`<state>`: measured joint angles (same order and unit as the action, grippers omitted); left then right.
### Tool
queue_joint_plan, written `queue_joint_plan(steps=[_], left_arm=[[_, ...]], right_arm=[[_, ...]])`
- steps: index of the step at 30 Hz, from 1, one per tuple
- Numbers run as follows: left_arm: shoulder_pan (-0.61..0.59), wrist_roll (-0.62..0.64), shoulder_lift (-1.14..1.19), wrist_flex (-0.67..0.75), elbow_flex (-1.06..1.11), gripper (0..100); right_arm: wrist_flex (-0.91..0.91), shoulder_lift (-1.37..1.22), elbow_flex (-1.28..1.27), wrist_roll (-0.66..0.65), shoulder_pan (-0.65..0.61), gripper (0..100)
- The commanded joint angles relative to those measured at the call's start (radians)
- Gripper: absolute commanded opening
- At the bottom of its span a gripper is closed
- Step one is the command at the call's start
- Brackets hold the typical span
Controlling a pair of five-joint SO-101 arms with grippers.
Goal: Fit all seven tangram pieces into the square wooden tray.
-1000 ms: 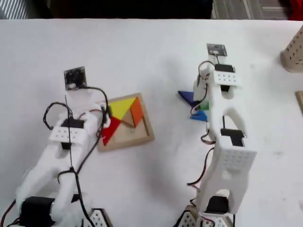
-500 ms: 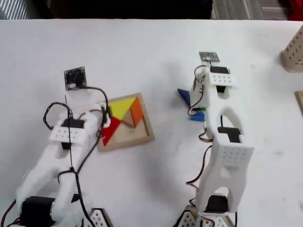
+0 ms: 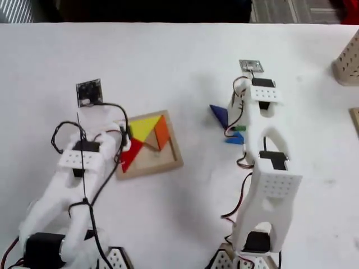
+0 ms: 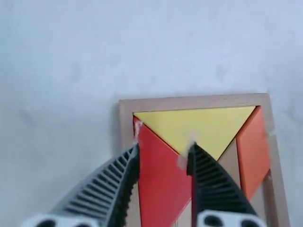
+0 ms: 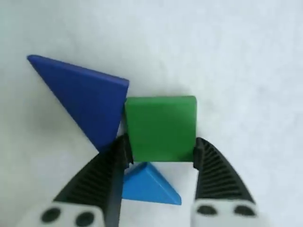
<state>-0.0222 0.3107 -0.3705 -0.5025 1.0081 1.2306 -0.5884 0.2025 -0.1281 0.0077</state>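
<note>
Now: right fingers spread, flanking green square; left fingers parted, straddling red triangle in tray

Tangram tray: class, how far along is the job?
Done: yellow triangle, red triangle and orange piece lie in the tray. In hand: right gripper, open, straddles the green square; left gripper open over the red triangle. Remaining: that square, dark blue triangle, light blue triangle, outside the tray.

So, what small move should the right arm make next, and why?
Probably close the right gripper on the green square. Its open jaws stand on either side of the square's near edge, and the square lies on the table beside the dark blue triangle, outside the wooden tray.
</note>
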Motion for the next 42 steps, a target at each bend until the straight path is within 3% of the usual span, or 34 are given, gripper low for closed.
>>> queue_joint_plan(steps=[1,15,24,32,37,42], left_arm=[[-0.008,0.009,-0.004,-0.008,-0.063,17],[-0.031,0.008,-0.001,0.002,-0.071,17],[-0.120,0.012,0.002,0.002,-0.097,18],[-0.179,0.015,0.002,0.028,-0.106,18],[-0.189,0.015,0.004,0.037,-0.107,18],[-0.189,0.015,0.004,0.034,-0.107,18]], right_arm=[[-0.008,0.016,0.017,-0.011,0.008,3.9],[0.108,0.355,-0.101,0.025,-0.025,1.8],[0.099,0.565,-0.348,0.031,-0.298,1.8],[-0.028,0.587,-0.446,0.020,-0.509,1.8],[-0.104,0.587,-0.493,-0.086,-0.650,1.8],[-0.179,0.585,-0.531,-0.175,-0.710,1.8]])
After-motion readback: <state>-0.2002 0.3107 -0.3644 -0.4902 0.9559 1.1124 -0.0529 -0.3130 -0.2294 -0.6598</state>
